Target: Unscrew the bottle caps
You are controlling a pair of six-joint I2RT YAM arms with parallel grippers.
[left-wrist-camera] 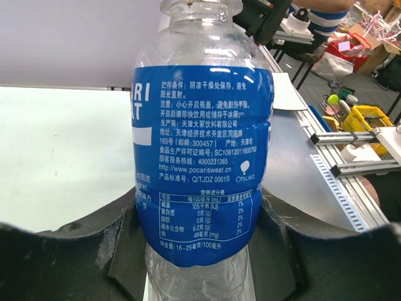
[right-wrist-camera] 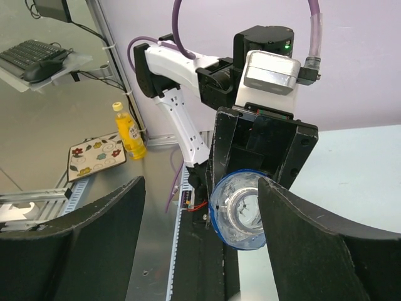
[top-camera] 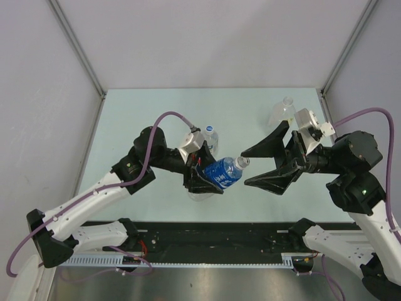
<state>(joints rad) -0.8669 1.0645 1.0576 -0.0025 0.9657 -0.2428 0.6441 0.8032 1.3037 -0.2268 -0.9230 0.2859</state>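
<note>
My left gripper is shut on a small clear bottle with a blue label, held tilted with its neck pointing right. In the left wrist view the black fingers clamp the lower part of the bottle. My right gripper stands open, one finger on each side of the neck and apart from it. The right wrist view looks straight into the bottle's bare mouth, between my right gripper's spread fingers. No cap shows on the held bottle in any view.
A second clear bottle stands just behind the left wrist. Another clear bottle lies at the back right of the pale green table. Grey walls close in the back and sides. A yellow bottle stands off the table.
</note>
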